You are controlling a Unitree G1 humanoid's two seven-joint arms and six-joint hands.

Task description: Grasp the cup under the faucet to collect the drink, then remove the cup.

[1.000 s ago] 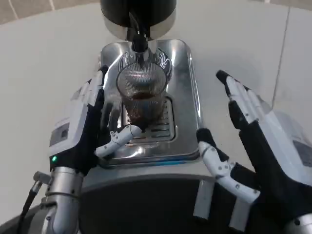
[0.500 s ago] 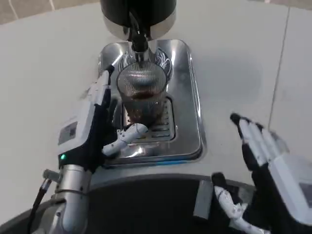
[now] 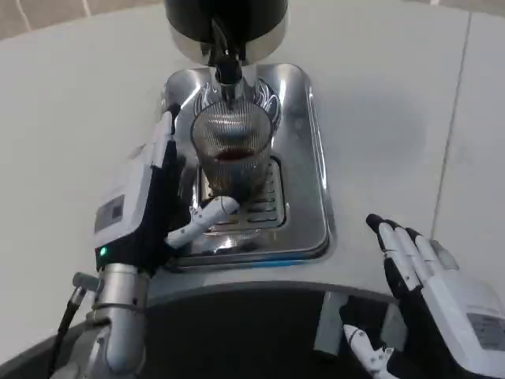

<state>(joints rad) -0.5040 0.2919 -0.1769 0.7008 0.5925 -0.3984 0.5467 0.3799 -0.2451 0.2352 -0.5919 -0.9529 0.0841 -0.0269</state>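
While the left hand (image 3: 146, 209) is open beside the cup (image 3: 231, 158) under the faucet (image 3: 226, 75), fingers straight, the right hand (image 3: 430, 304) waits near right, fingers apart.

A white table (image 3: 379, 95) with a matte top spreads across the head view under soft, even light, a thin dark seam (image 3: 451, 118) running down its right side, while a strip of tiled floor (image 3: 47, 14) shows beyond its curved far edge.
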